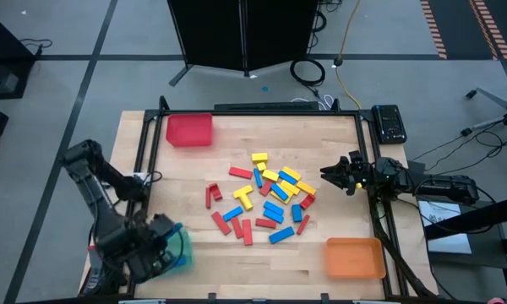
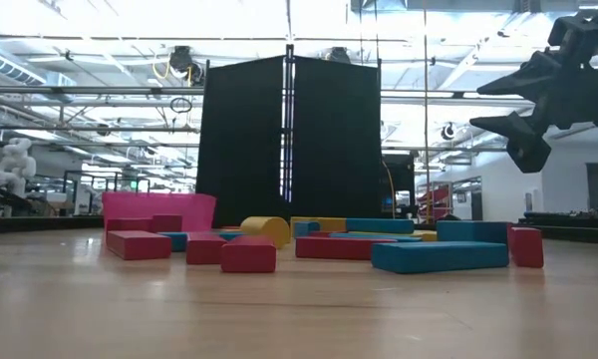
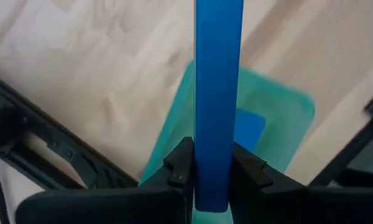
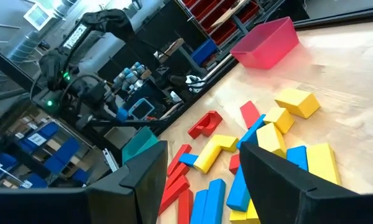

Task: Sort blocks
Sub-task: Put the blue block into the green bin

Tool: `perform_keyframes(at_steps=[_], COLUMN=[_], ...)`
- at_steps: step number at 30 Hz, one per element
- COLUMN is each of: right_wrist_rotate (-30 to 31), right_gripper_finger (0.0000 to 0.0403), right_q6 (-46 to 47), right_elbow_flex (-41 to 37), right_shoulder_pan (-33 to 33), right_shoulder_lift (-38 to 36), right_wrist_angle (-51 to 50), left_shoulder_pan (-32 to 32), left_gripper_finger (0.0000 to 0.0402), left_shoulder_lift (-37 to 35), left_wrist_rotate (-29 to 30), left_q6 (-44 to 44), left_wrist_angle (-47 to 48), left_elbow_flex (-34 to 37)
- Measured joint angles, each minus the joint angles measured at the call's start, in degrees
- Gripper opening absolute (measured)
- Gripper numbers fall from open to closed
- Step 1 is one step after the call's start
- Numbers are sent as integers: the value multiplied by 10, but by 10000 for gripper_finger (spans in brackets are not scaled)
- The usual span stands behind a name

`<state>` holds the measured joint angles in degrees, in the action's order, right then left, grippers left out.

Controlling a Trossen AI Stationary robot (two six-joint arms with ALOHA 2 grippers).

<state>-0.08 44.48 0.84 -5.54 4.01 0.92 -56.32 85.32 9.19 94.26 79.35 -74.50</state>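
Observation:
The blocks [image 1: 266, 198] lie in a loose heap of red, blue and yellow bars on the middle of the wooden table, flat on their broad faces. My left gripper [image 1: 165, 247] stands at the near left corner over a green tray [image 3: 280, 118], shut on a long blue block [image 3: 217, 74]. Another blue block [image 3: 250, 129] lies in that tray. My right gripper [image 1: 331, 174] hovers level at the table's right side, just right of the heap, open with nothing between its fingers [image 4: 146, 177]. My left gripper pinches the blue block between its two fingers [image 3: 179, 168] at one end [image 3: 217, 177], on its two broad faces. The fingers point down from above. The block reaches on past the fingertips and hangs clear above the green tray.
A red tray [image 1: 189, 129] stands at the far left and an orange tray [image 1: 353, 257] at the near right. A black frame rail [image 1: 144, 152] runs along the table's left edge. Bare wood lies between the heap and the near edge.

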Motion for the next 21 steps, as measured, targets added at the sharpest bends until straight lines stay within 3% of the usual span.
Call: perform_keyframes(at_steps=[11,15,21], right_wrist_rotate=[0,1,2], right_gripper_finger=[199,199,199], right_q6=[1,1,1], right_elbow_flex=[0,0,0], right_shoulder_pan=[0,0,0], right_shoulder_lift=[0,0,0], right_wrist_angle=[0,0,0], left_shoulder_pan=[-119,-135,-136], left_gripper_finger=[59,59,59], left_shoulder_lift=[74,80,80], left_wrist_rotate=[-27,-61,-63], left_q6=[75,75,70], left_wrist_angle=[-11,-73,-161], left_elbow_flex=[8,51,113])
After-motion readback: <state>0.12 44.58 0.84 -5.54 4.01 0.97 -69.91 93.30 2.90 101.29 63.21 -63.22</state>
